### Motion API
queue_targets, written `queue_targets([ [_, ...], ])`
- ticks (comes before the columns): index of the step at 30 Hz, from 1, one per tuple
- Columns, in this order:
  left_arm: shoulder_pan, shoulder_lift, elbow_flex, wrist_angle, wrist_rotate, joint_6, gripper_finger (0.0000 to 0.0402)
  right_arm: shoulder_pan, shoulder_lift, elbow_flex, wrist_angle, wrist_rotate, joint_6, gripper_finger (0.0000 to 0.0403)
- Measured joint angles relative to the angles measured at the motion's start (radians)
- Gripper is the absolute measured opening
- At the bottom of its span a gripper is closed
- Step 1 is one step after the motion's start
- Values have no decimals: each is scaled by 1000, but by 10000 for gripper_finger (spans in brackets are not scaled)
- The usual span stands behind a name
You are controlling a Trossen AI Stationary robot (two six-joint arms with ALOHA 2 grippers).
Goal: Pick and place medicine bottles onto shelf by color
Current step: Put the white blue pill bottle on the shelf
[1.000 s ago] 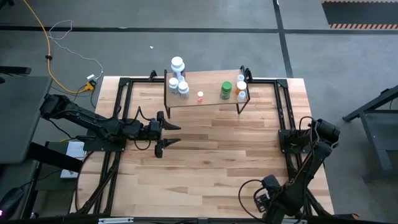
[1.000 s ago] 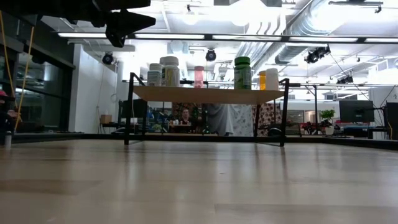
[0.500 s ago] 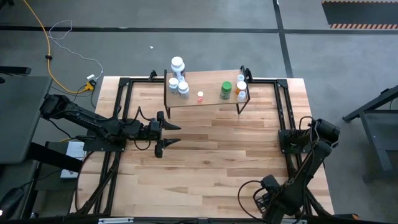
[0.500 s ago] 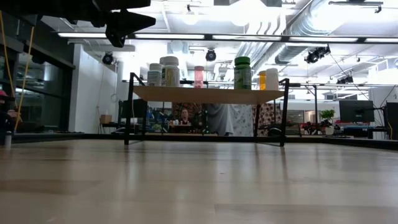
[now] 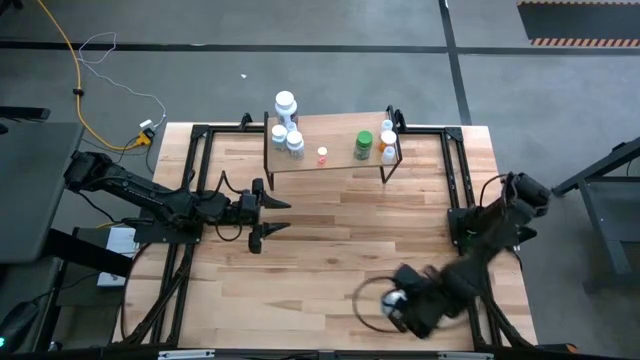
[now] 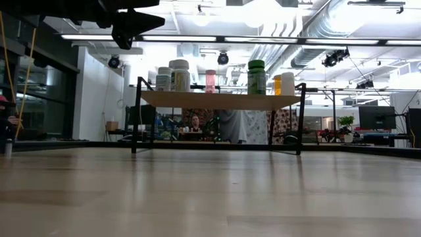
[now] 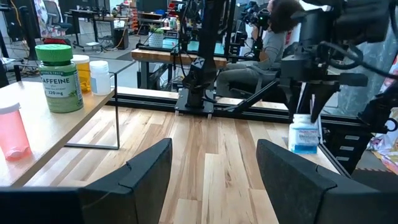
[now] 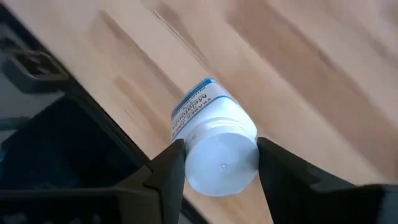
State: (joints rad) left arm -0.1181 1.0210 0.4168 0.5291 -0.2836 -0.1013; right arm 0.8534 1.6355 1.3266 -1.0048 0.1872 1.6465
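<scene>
The right gripper (image 8: 217, 158) pinches a white bottle (image 8: 214, 146) by its cap above the surface (image 5: 330, 240), near the near edge toward the right corner. The left gripper (image 5: 272, 215) hovers spread and empty over the left half of the surface. The shelf (image 5: 335, 148) stands at the far edge, carrying white bottles (image 5: 285, 135), a pink-red bottle (image 5: 322, 154), a green bottle (image 5: 363, 145) and an orange bottle (image 5: 388, 143).

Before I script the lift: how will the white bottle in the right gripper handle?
The white bottle is round with a smooth cap, so it could twist or slip between the right gripper fingers. It looks small and plastic, probably light. Set down on its side, it would likely roll.
</scene>
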Motion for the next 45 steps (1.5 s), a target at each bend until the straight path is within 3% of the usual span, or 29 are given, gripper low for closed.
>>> queue_targets([
  [9,0,0,0,0,0,0,225,-324,0,163,19,31,-672,160],
  [19,0,0,0,0,0,-3,225,-620,29,515,-122,270,-1126,160],
  [25,0,0,0,0,0,-2,225,-770,136,720,-254,317,-1242,161],
  [32,0,0,0,0,0,0,225,-916,296,934,-544,296,-1202,161],
  [39,0,0,0,0,0,-3,225,-1018,384,978,-552,138,-1284,161],
  [45,0,0,0,0,0,-1,225,-1086,416,978,-557,127,-1289,161],
])
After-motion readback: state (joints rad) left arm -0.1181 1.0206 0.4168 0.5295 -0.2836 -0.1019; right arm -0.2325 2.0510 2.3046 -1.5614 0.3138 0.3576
